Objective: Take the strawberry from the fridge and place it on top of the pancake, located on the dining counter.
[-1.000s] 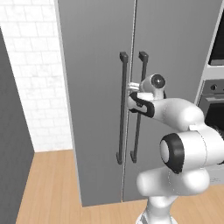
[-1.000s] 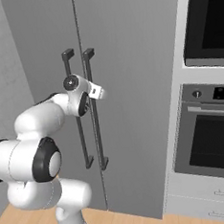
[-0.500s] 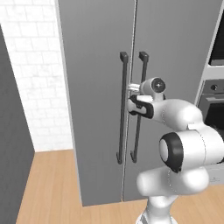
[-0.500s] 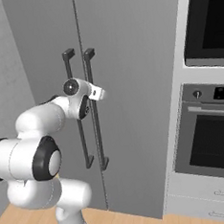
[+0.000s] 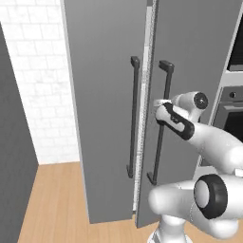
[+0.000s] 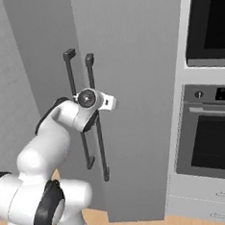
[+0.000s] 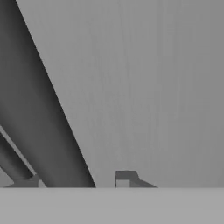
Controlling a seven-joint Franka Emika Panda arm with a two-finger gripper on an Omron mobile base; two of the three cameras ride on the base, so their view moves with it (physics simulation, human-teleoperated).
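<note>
1. The step in hand, as I judge it, is opening the fridge point(image 5: 109, 156). The strawberry presumably sits inside, behind the grey doors, so nothing can be fetched until the right door point(image 5: 199, 47) swings wide.
2. The gripper point(image 5: 159, 110) is at the right door handle point(image 5: 160, 137), about halfway up the bar. In the hand view the fingers point(image 7: 126, 177) are closed around the dark bar point(image 7: 30, 109). One tip is against it, and a sliver of door face shows beside the other.
3. The right door stands slightly ajar, and a pale strip of seam shows between it and the left door point(image 5: 99, 71). The pull should follow an arc about the hinge on the far right edge, not a straight line back, so the bar does not twist out of the fingers.
4. The wrist should turn with the door, so that the fingers stay square across the bar.
5. The grip looks loose on one side, so a slow, even pull makes sense; a jerk could slip the bar free.
6. The oven point(image 6: 213, 144) stands just beside the fridge on the hinge side. The door and the forearm should stop short of it.
7. The left door handle point(image 6: 73, 79) runs close beside the gripped one, so the hand needs to stay clear of it.
8. The door should end wide enough for the arm to reach the shelves.
</note>
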